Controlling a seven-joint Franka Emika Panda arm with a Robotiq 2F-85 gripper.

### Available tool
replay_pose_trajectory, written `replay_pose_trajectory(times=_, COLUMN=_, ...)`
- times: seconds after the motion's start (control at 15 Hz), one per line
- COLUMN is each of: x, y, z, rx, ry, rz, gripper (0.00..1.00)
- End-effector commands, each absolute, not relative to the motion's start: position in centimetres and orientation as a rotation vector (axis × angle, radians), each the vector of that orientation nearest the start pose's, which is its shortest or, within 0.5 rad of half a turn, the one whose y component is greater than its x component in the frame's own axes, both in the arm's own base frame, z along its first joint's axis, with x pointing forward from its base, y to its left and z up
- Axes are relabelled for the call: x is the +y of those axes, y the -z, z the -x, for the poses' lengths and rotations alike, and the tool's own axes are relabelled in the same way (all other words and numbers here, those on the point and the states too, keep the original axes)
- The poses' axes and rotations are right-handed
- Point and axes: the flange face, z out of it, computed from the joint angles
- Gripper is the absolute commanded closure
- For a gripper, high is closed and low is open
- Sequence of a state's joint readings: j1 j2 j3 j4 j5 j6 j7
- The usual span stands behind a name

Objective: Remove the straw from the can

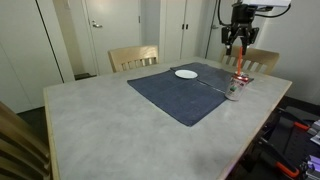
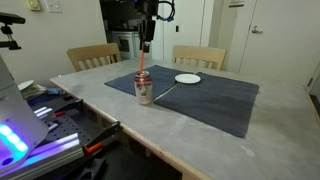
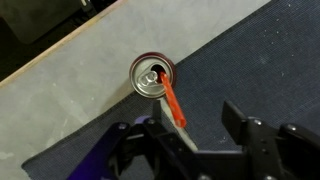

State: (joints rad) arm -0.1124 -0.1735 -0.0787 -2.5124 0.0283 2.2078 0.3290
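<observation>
Wrist view, straight down: grey table (image 3: 60, 90) and dark blue mat (image 3: 260, 60) meeting right under the can (image 3: 152, 75). Directly above the can, gripper (image 3: 192, 125) with fingers spread apart, holding nothing. Standing in the can's mouth, leaning a little, red straw (image 3: 173, 100). Likely light, thin, slick, easily crushed: best pinched gently near the top, well above the can's rim, then drawn up along the lean to avoid tipping the can.
</observation>
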Motion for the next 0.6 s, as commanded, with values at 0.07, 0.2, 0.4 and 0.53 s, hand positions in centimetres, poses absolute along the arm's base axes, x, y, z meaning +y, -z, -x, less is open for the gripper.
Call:
replay_pose_trajectory(times=0.07, x=-9.1, y=-32.9, z=-42.4, rx=0.851, ry=-0.223, rz=3.026, gripper=0.69)
replay_pose_trajectory(times=0.2, x=-9.6, y=-33.1, z=-42.3, rx=0.873, ry=-0.251, rz=3.067, gripper=0.82)
replay_pose_trajectory(times=0.4, x=-11.0, y=-33.5, z=-42.1, rx=0.944, ry=-0.303, rz=3.127, gripper=0.96)
replay_pose_trajectory(times=0.53, x=-11.5, y=-33.8, z=-42.0, rx=0.971, ry=-0.338, rz=3.130, gripper=1.00)
